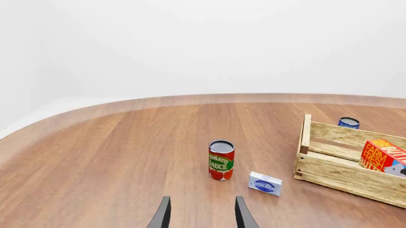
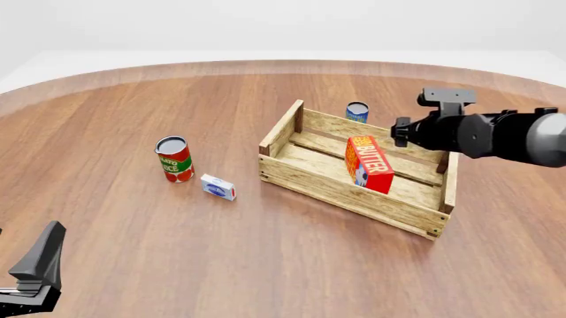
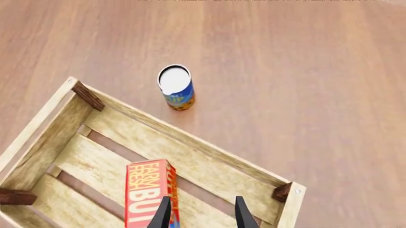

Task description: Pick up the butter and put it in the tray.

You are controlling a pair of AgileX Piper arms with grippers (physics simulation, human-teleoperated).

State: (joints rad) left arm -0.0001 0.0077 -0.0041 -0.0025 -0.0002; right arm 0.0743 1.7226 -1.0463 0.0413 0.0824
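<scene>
The butter (image 2: 369,163), a red-and-orange carton, lies flat inside the wooden slat tray (image 2: 349,197) at the right of the table. In the right wrist view the butter (image 3: 147,192) sits on the tray's slats (image 3: 190,147), below the fingertips. My right gripper (image 3: 201,213) hangs above the tray, open, with nothing between its fingers. The front view shows this right gripper (image 2: 405,132) over the tray's far right side. My left gripper (image 1: 201,216) is open and empty, low at the table's near left (image 2: 40,265), far from the tray (image 1: 330,166) and the butter (image 1: 381,156).
A tomato sauce can (image 2: 174,159) stands left of the tray, with a small white-and-blue box (image 2: 217,187) lying beside it. A blue can (image 2: 356,112) stands just behind the tray's far side. The table's curved edge runs along the back.
</scene>
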